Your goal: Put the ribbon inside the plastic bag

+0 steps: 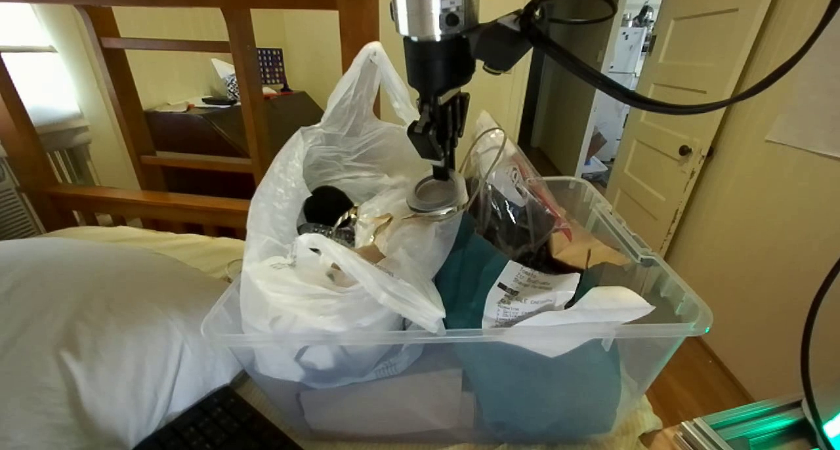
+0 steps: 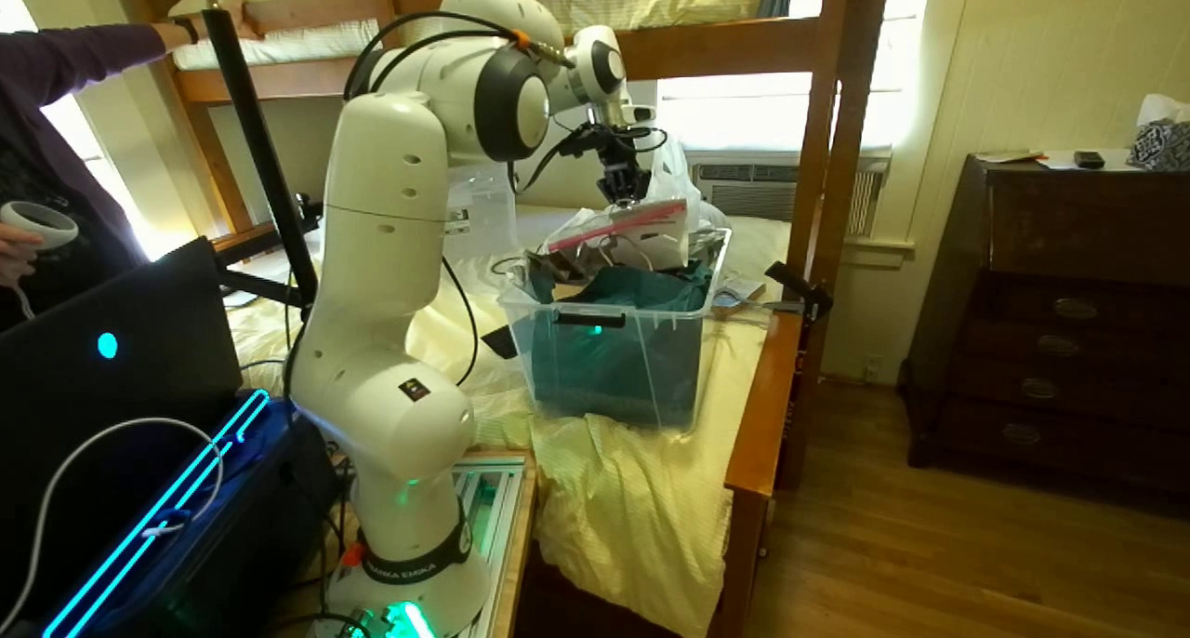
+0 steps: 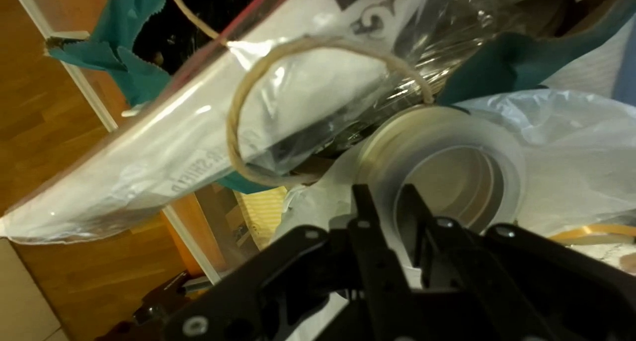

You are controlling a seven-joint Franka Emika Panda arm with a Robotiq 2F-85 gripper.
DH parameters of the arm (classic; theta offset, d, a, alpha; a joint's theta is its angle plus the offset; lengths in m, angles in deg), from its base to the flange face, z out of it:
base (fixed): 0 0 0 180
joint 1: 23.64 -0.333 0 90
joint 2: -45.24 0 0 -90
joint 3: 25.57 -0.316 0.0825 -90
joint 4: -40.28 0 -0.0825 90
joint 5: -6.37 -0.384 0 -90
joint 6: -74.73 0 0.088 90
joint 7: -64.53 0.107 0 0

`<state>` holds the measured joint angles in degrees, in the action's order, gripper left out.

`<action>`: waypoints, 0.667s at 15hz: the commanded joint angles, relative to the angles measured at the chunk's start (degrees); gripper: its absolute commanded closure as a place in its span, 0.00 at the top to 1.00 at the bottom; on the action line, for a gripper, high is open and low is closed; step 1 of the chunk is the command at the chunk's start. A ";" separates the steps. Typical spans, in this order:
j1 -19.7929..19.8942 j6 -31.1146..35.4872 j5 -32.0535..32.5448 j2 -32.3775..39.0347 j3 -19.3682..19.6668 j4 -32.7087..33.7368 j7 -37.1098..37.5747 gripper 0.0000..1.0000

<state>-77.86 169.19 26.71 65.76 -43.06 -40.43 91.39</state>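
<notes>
A bunk bed (image 2: 623,526) in a bedroom is used as the work surface. The ribbon (image 3: 447,127), a pale roll, is held up by the gripper (image 3: 386,192), one side of the roll being clamped in it. The roll is held at the edge of the mouth of the plastic bag (image 1: 295,306); contact between them cannot be judged. A loop of cord (image 3: 232,127), apparently a handle of the teal bag, is spread over a clear packet (image 3: 318,92). Bag and packet are contained in a bin (image 1: 656,332). The grasp seems done; placing inside and release are left.
</notes>
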 commanded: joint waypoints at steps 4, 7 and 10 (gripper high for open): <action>-2.63 -2.61 1.24 0.51 1.02 3.40 0.57 0.04; -4.29 -3.55 2.54 0.83 1.07 6.70 -0.08 0.04; -5.89 -4.70 4.06 1.11 1.42 9.65 -0.80 0.04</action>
<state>-81.46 167.19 28.75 65.74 -42.66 -35.25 91.33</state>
